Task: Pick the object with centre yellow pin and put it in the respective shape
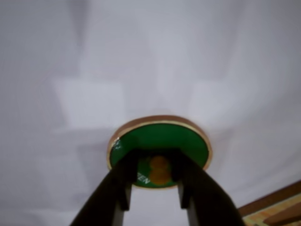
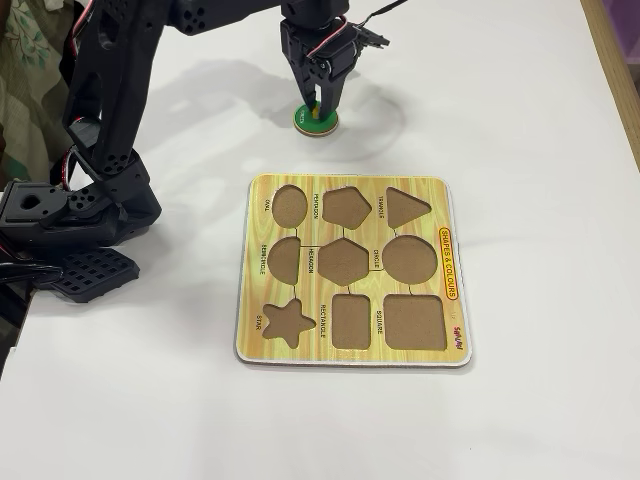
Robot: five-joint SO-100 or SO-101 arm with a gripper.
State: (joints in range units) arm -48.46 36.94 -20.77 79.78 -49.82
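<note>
The object with centre yellow pin is a flat green disc with a pale wooden rim, lying on the white table behind the puzzle board. In the fixed view the disc shows under the gripper, which points straight down at it. In the wrist view the gripper has its two dark fingers either side of the yellow knob, slightly open, with a sliver of green showing on the left. The round recess in the board is empty.
The board holds several empty shape recesses, such as a star and a square. A corner of the board shows at the wrist view's lower right. The arm's black base stands at the left. The table's wooden edge runs along the right.
</note>
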